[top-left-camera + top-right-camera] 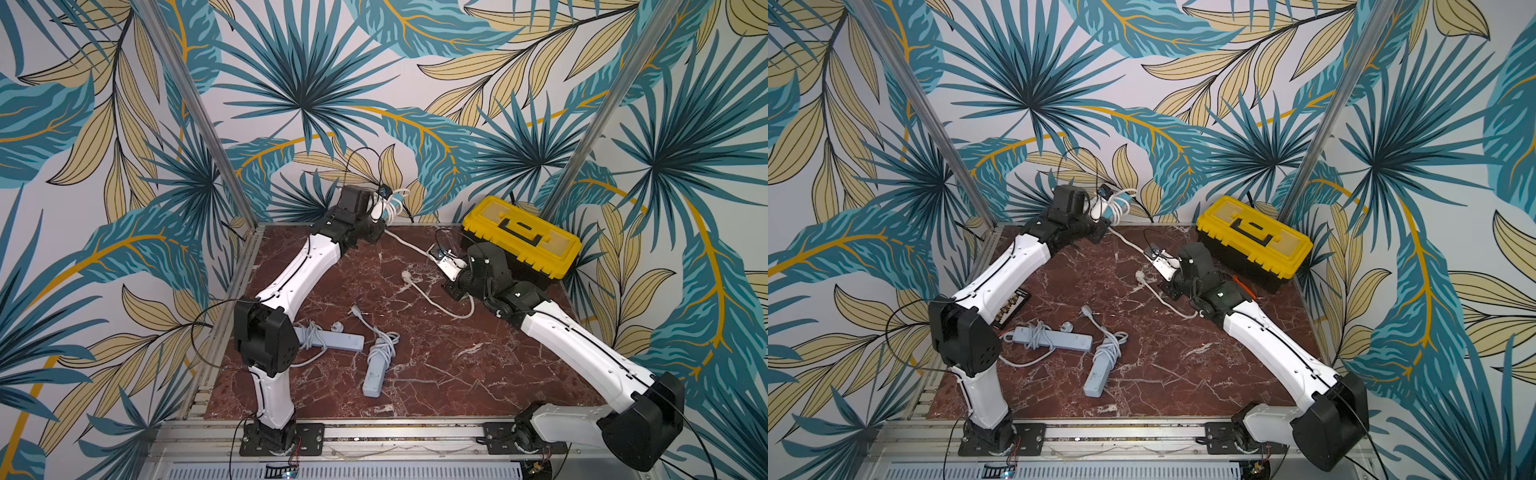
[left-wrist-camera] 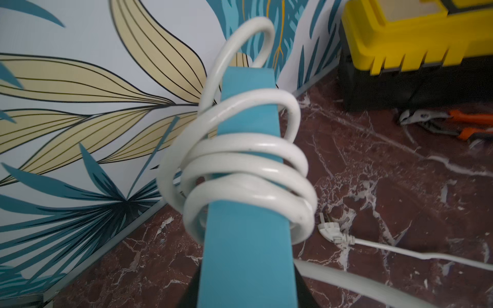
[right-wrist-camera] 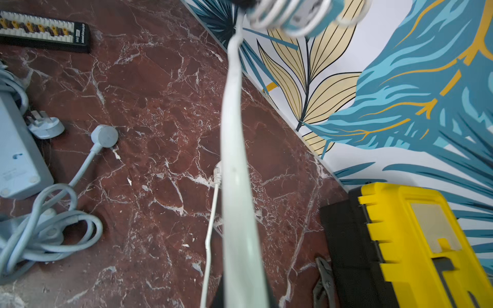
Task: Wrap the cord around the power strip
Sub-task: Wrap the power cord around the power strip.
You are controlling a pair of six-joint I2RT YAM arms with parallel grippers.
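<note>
Left fingers [image 2: 193, 290] clamp the power strip [image 2: 248, 240], raised by the back wall; right fingers [image 3: 219, 293] pinch its cord [image 3: 234, 133] — hold it taut and lay the next turn snug beside the coils.

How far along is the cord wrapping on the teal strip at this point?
Done: several white cord loops circle the teal power strip, held by the left tool. In hand: the right tool pinches the stretched free length. Left: slack and plug lie on the table.
</note>
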